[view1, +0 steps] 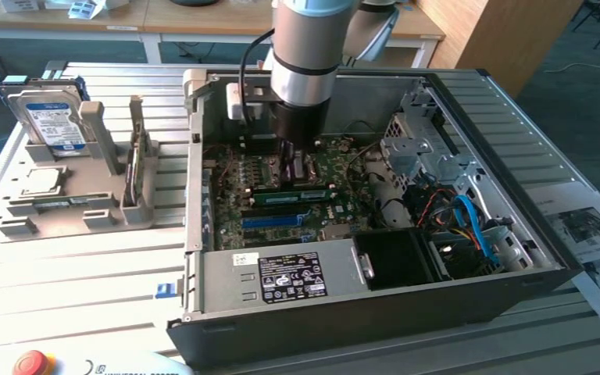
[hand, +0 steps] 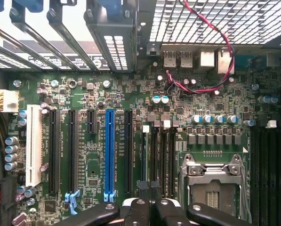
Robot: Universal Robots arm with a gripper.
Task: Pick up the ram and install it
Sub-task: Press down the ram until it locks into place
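Computer case point(view1: 508, 266): open, motherboard point(hand: 131, 141) exposed.
Ram point(view1: 291, 193): green stick lying in the memory slots, just below the arm.
Gripper point(hand: 149, 212): fingers shut together, nothing visibly held, over the slots point(hand: 161, 160).
Handling: press squarely along the stick; tilting risks a half-seated edge.

1. The open black computer case point(view1: 383, 312) lies on the slatted metal table point(view1: 81, 289), at the exterior view's right.
2. The grey parts holder point(view1: 71, 211) stands left of the case.
3. The blue-labelled silver hard drive point(view1: 50, 117) stands upright at the holder's far end.
4. The green motherboard point(view1: 279, 211) lies inside the case.
5. The grey robot arm point(view1: 305, 47) reaches down into the case.
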